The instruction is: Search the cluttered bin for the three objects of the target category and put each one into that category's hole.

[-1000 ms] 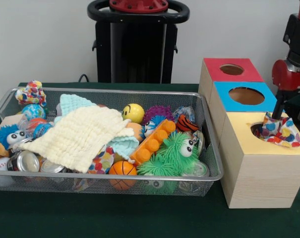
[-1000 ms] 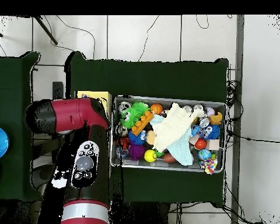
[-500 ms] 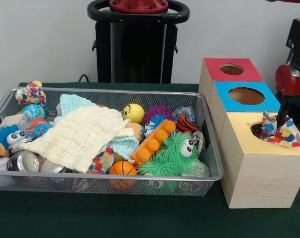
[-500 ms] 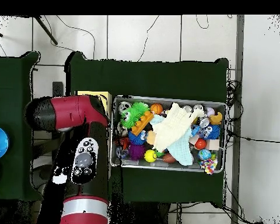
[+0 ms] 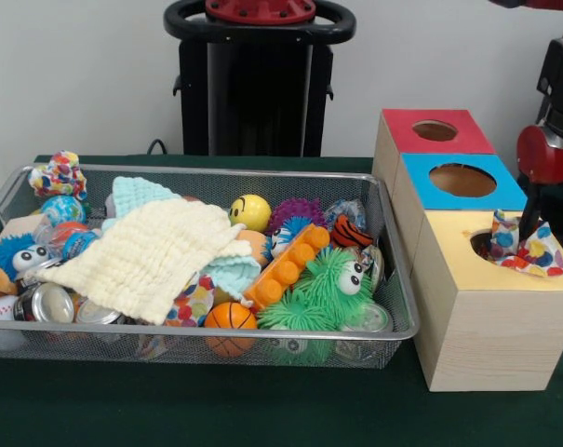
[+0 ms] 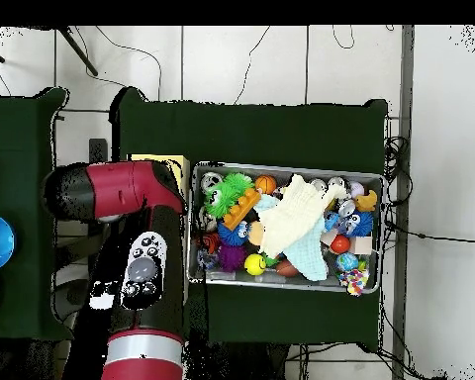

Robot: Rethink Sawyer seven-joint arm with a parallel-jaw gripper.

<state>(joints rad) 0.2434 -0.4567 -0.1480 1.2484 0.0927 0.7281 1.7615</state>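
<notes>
Polka-dot cloth (image 5: 526,250): in the front view you find it lying half in the round hole of the yellow-topped box (image 5: 490,307), bunched at the hole's edge and spilling onto the yellow top. Gripper (image 5: 526,219): you see a dark finger down at the cloth, under the red arm (image 5: 546,154); you cannot tell whether it is spread or closed. Blue-topped box (image 5: 460,182) and red-topped box (image 5: 432,132): lined up behind the yellow one, each with a hole. Wire bin (image 5: 197,340): to the left of the boxes, holding a pale yellow washcloth (image 5: 146,256), a second polka-dot cloth (image 5: 58,174) at its far left corner, a yellow smiley ball (image 5: 251,212), a small basketball (image 5: 230,321), an orange toy brick (image 5: 286,267) and a green spiky toy (image 5: 323,289). In the overhead view, the arm (image 6: 133,267) covers the boxes beside the bin (image 6: 286,166); you see only a strip of yellow top (image 6: 162,163), and the washcloth (image 6: 296,223) across the bin's middle.
</notes>
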